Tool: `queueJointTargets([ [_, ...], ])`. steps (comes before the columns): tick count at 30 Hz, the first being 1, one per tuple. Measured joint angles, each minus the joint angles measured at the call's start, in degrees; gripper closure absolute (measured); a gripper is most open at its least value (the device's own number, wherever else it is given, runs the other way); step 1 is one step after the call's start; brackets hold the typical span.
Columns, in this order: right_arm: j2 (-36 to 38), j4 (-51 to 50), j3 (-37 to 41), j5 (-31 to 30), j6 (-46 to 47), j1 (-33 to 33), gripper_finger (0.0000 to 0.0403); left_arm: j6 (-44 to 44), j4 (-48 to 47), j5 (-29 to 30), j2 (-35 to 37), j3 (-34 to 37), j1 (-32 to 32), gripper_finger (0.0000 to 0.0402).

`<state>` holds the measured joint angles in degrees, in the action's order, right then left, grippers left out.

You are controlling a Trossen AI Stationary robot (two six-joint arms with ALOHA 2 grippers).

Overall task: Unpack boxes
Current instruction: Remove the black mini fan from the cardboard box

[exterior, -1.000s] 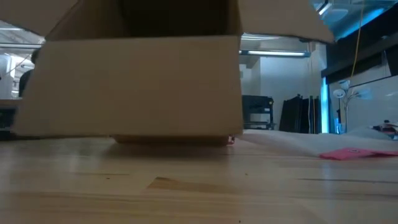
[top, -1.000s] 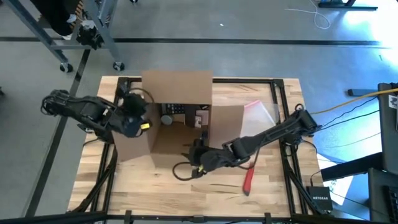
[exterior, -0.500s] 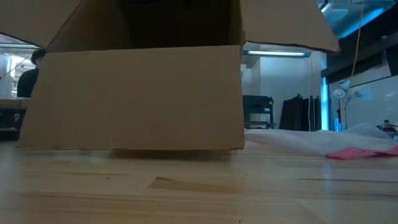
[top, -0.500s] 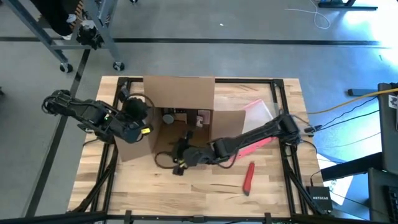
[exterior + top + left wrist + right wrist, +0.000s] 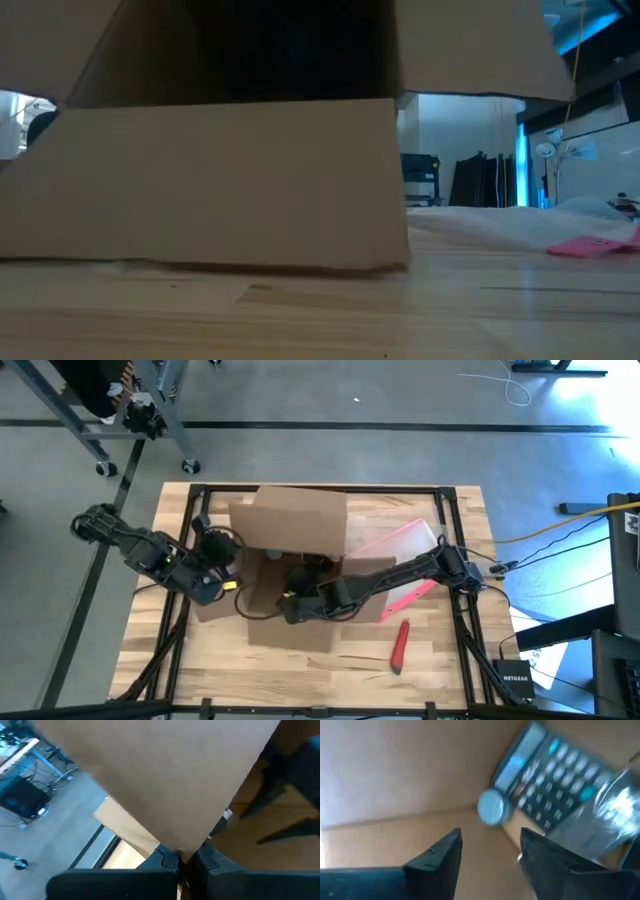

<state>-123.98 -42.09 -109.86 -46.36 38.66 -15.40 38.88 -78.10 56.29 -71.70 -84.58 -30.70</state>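
Butcher-block tabletop [image 5: 330, 660] is carrying the brown cardboard box [image 5: 295, 520], which is sitting open near the middle, toward the left arm's side. Clear plastic pouch [image 5: 395, 545] is lying just beside it, a red tool [image 5: 400, 645] nearer the front edge. Left gripper [image 5: 184, 862] is pinching a box flap, fingers closed on it. Right gripper [image 5: 490, 847] is reaching inside the box (fingers parted, holding nothing), facing a calculator [image 5: 547, 775] and a small silver disc [image 5: 491, 809].

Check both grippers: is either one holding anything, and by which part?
The left gripper is shut on the cardboard box, pinching the edge of its back flap. The right gripper is open inside the box, holding nothing.
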Motion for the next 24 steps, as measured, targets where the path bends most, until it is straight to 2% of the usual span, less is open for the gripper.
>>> queueJointTargets([
  [5,0.0,-1.4,1.2,1.8,5.0,2.2,0.0159,1.5,0.3,0.1,-0.7,0.0,-2.2,0.0398],
  [10,-0.4,3.5,1.1,2.2,6.1,4.3,0.0134,1.3,0.6,0.7,-1.8,-0.1,-2.9,0.0398],
  [17,-1.2,-3.6,1.2,2.7,16.7,7.4,0.0144,0.9,0.4,0.3,-2.2,-0.1,-2.8,0.0398],
  [21,-2.0,3.8,1.2,5.8,18.3,8.3,0.0156,0.5,0.4,0.2,-2.3,-0.1,-2.8,0.0398],
  [24,-2.8,8.0,1.2,5.4,17.2,8.3,0.0166,0.2,0.5,0.1,-2.3,-0.1,-2.9,0.0398],
])
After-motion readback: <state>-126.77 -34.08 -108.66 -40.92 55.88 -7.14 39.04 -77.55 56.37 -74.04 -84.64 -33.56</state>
